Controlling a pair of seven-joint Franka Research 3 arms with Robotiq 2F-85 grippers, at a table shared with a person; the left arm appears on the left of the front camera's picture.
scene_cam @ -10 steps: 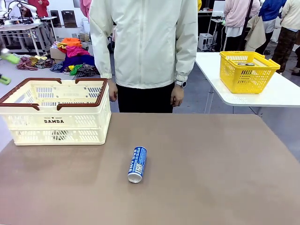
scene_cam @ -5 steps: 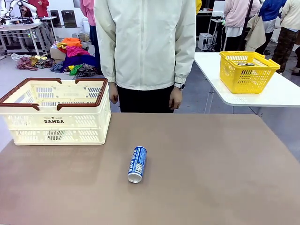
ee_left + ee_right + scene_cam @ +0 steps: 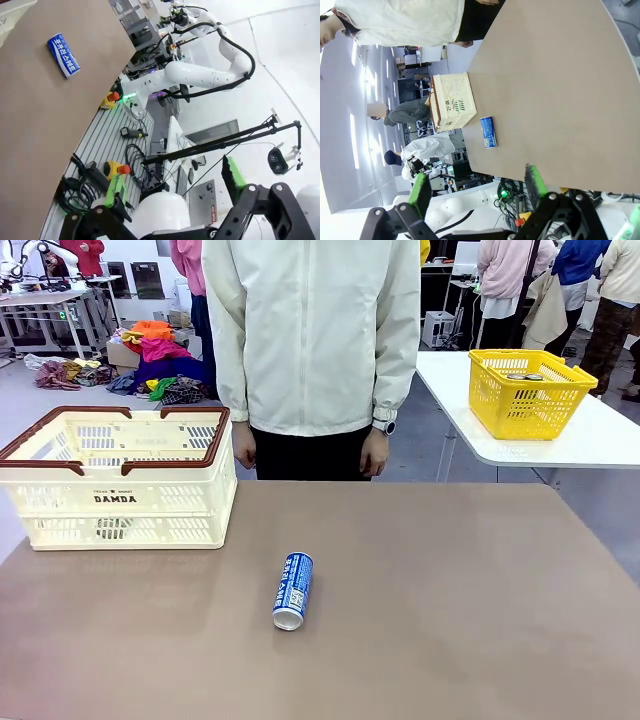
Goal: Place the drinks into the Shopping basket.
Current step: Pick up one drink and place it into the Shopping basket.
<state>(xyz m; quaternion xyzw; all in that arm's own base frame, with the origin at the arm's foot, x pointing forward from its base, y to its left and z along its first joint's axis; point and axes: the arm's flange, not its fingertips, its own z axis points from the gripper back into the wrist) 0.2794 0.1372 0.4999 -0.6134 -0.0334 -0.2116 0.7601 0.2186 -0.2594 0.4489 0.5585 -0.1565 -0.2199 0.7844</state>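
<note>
Round can end (image 3: 110,528) leftward behind cream slats (image 3: 170,530)

Pretty clearly a robotics lab, the big open-hall kind. On my side of the table (image 3: 450,590) I see red e-stop buttons (image 3: 114,96) on a slotted metal base (image 3: 97,142), loose cables (image 3: 135,152) and a camera (image 3: 276,159) hung off a boom. Across the room there's another white table (image 3: 600,440), a bench with gear (image 3: 50,305) and people (image 3: 510,275) standing around. Props are lying about too: a heap of clothes (image 3: 160,365) on the grey floor, a yellow basket (image 3: 530,390), a shop crate (image 3: 120,480).
</note>
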